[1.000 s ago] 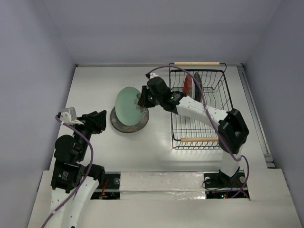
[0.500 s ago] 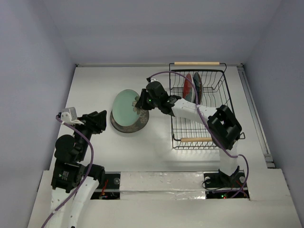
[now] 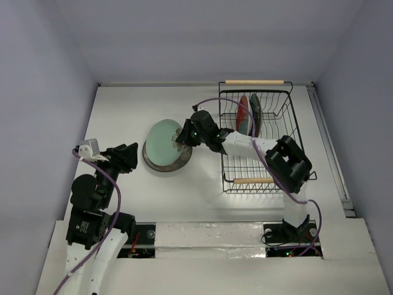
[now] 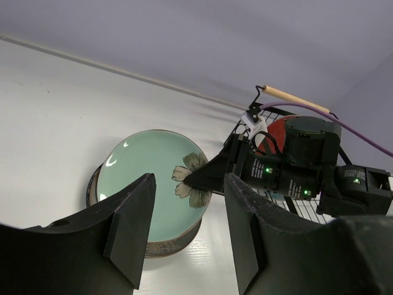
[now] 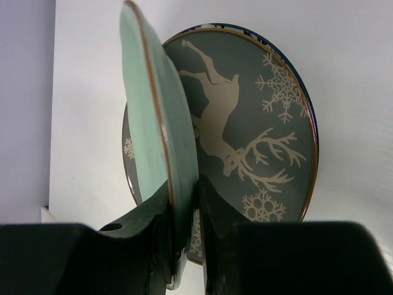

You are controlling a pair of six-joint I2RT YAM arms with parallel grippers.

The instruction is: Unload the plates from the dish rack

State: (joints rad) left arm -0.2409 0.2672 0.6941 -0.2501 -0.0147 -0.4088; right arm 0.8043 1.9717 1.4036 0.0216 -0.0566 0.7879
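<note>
Clamping pale green plate (image 3: 163,140) over reindeer plate (image 5: 245,132), right jaws; left jaws agape.

Our right arm (image 3: 252,144) lay stretched forward and to the left, elbow raised. Our right gripper (image 3: 182,136) pinched the rim of the green plate (image 3: 161,140), which was tilted. Our left arm (image 3: 92,190) sat folded near its base, and our left gripper (image 3: 127,157) had its fingers spread, holding nothing.
</note>
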